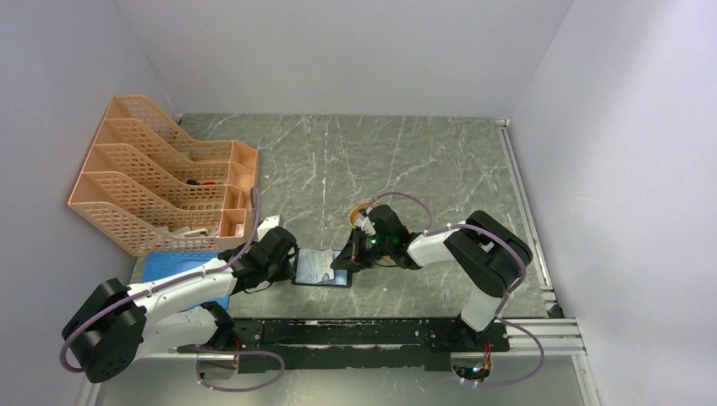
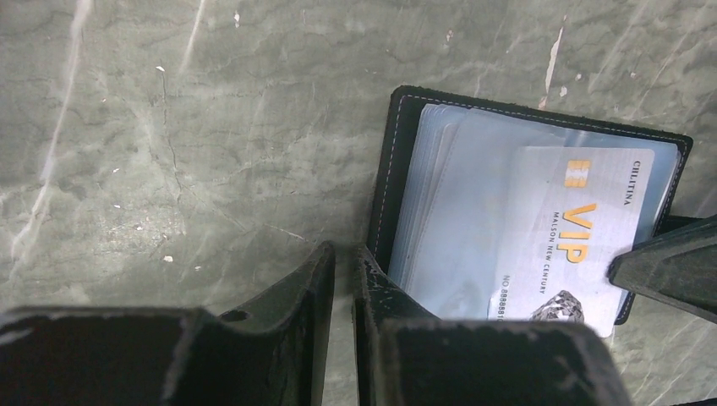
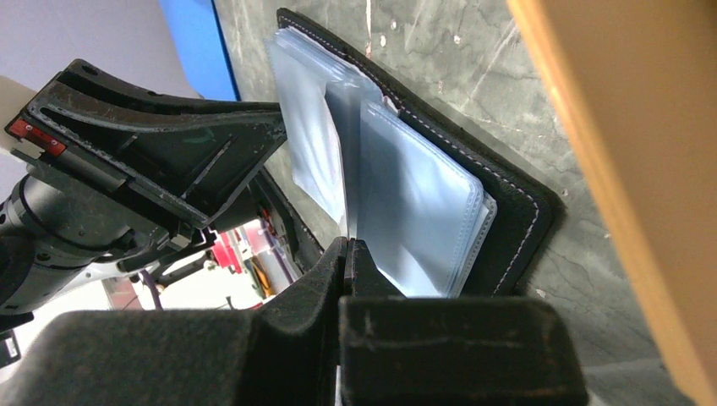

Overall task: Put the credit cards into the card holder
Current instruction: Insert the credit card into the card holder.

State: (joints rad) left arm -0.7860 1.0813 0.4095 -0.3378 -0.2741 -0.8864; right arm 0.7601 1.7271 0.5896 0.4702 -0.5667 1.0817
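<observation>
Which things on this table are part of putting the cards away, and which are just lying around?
Part of the job: card holder, lying open; VIP card in its clear sleeve.
Just lying about: orange file rack; blue pad; small orange object.

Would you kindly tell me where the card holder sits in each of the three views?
Top external: card holder at lower centre, lying open.
Left wrist: right half, with a credit card showing on it.
Right wrist: centre, clear sleeves fanned upward.
Shared landmark: the green marbled table beneath it.
</observation>
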